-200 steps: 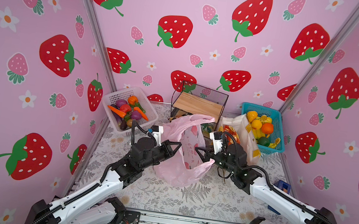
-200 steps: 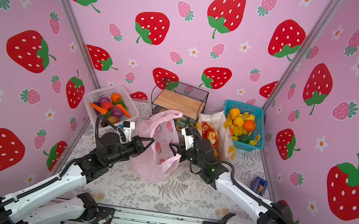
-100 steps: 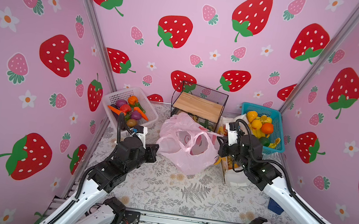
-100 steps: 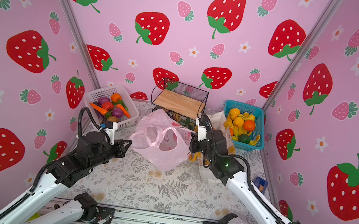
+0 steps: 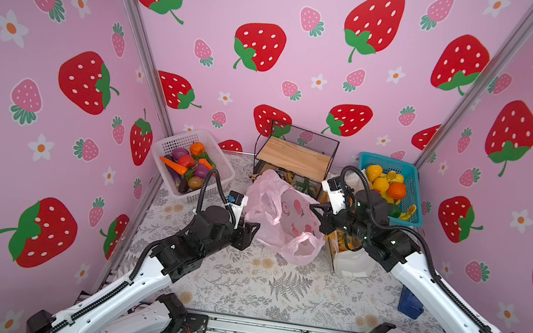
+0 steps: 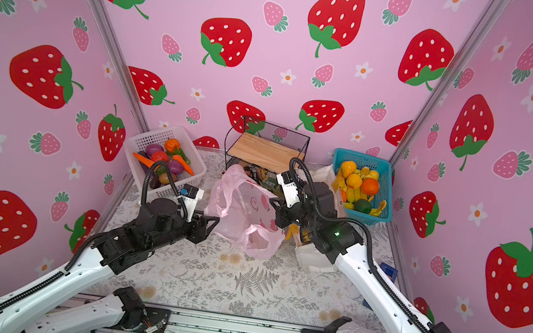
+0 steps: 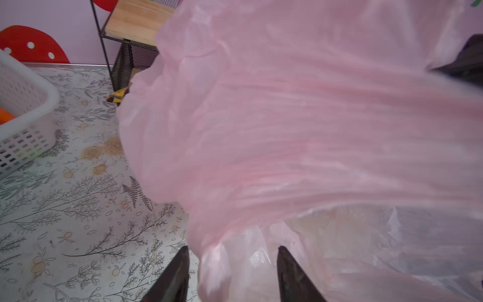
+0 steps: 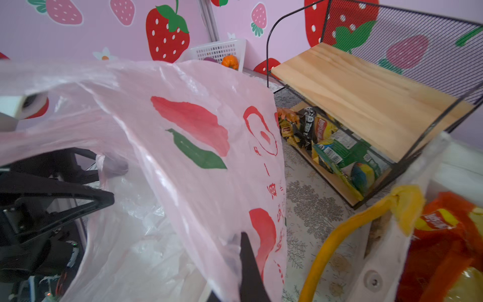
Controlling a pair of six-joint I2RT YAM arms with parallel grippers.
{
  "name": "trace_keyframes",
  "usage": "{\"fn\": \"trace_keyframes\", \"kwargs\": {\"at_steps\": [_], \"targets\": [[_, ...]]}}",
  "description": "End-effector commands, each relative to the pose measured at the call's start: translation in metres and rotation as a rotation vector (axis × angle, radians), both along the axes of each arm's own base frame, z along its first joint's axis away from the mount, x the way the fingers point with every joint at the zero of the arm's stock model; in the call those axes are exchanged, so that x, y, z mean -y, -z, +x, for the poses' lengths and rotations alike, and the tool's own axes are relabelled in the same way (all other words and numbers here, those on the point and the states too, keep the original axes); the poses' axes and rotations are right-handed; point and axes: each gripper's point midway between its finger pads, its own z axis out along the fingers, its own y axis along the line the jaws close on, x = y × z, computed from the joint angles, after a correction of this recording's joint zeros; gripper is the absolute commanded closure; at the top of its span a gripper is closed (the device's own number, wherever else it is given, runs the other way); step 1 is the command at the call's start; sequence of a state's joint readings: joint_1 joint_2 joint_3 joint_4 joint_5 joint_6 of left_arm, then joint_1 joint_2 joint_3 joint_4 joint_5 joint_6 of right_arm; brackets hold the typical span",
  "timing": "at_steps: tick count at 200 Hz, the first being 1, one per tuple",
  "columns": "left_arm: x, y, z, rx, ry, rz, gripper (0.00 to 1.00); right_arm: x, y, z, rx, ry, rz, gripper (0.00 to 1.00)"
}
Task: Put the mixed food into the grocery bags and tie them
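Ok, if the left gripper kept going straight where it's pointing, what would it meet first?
The pink plastic bag. In the left wrist view a fold of it sits inside the open left gripper, so almost any advance would likely push straight into the film.

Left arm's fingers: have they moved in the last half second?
Yes. The left arm's fingers have swung right, away from the white basket, to the pink bag.

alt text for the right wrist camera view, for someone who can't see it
A thin pink bag with red and green print fills the view, its edge pinched in the right gripper. Beyond it stands a wire shelf with snack packets underneath; beside it, a white tote with a yellow handle.
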State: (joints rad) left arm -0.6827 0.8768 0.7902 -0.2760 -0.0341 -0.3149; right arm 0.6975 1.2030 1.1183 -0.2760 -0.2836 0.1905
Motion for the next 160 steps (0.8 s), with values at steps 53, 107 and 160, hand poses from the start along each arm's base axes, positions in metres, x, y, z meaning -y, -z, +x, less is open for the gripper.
{"fn": "trace_keyframes", "kwargs": {"at_steps": [53,107,160], "targets": [[-0.001,-0.059,0.028,0.246,-0.115,0.084,0.18,-0.005,0.003,-0.008,-0.008,-0.064,-0.069,1.0],[0.013,-0.104,0.039,0.357,-0.08,0.079,0.19,0.004,-0.011,-0.025,0.037,-0.128,-0.149,1.0],[0.035,-0.09,0.052,0.184,-0.032,0.025,0.62,0.027,-0.015,-0.02,0.062,-0.019,-0.246,1.0]]}}
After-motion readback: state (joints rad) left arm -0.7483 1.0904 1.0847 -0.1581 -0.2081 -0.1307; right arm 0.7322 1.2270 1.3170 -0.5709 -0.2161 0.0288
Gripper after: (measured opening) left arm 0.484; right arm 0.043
